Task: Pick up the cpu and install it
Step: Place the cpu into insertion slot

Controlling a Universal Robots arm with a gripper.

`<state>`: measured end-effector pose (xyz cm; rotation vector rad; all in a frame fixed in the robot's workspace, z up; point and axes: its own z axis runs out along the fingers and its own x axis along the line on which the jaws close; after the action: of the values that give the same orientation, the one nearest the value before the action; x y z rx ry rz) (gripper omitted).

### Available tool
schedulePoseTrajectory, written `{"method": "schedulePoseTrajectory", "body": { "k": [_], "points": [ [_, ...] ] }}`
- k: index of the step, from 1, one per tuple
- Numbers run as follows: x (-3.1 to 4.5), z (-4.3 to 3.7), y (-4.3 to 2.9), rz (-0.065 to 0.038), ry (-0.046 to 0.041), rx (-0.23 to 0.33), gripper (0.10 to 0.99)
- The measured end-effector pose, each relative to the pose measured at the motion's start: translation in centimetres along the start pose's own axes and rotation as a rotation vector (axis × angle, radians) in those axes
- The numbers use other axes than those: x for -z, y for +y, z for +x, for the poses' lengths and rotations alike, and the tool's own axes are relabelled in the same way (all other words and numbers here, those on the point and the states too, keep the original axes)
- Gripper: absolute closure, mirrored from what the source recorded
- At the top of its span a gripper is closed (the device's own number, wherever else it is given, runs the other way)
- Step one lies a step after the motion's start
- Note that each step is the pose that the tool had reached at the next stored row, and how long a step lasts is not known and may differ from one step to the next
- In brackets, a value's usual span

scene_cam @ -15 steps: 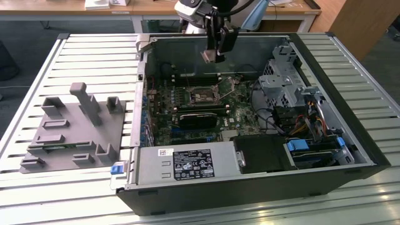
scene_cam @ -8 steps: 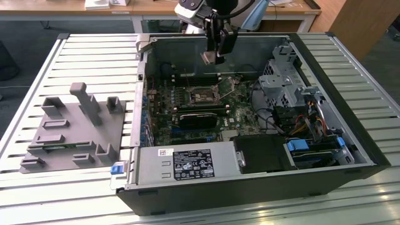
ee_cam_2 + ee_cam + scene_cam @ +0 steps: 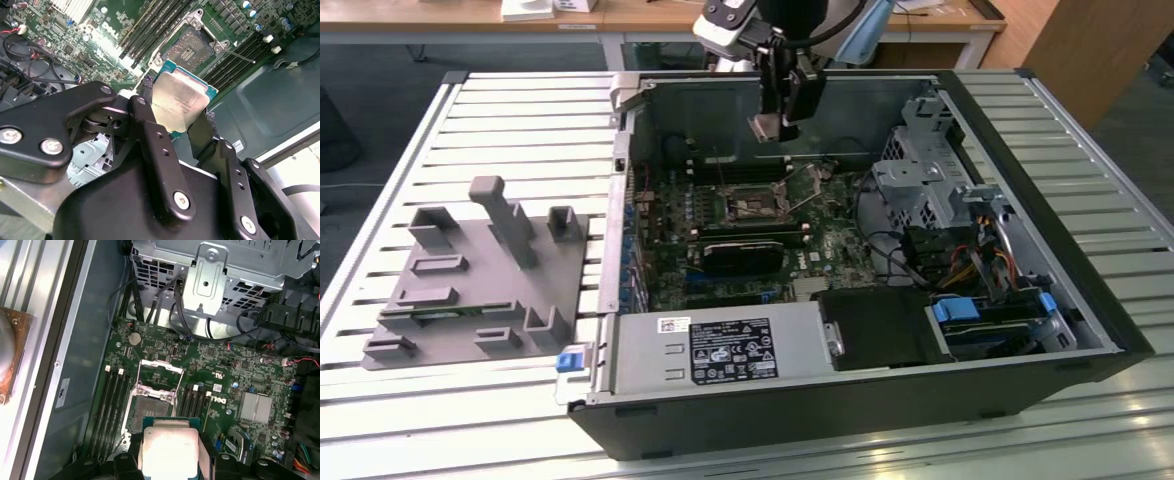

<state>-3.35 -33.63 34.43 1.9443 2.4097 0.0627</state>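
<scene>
from the exterior view's left: the grey tray [image 3: 467, 290] with its upright posts sits on the slatted table [image 3: 400, 130], well apart from your fingers and off to their side. next comes the open computer case [image 3: 854, 410], and above it your gripper [image 3: 779, 124] hangs with the cpu [image 3: 771, 126] in it. in the second wrist view the two black fingers [image 3: 150, 120] are clamped on opposite edges of the cpu, its silvery top facing the camera. so the pick-up looks done. the install is not. the socket [image 3: 152, 407] on the motherboard [image 3: 240, 370] lies beneath the fingers, apart from the cpu. its retaining frame [image 3: 161, 368] is raised and its bed is bare, as far as i can judge. on the exterior view's right of the fingers stands the drive cage [image 3: 914, 180].
</scene>
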Motion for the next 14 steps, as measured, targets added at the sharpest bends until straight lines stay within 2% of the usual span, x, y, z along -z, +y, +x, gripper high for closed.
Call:
{"method": "schedulePoseTrajectory", "body": {
  "k": [14],
  "points": [
    [-0.81, 0.01, -0.08, 0.000, -0.0006, -0.011, 0.553]
  ]
}}
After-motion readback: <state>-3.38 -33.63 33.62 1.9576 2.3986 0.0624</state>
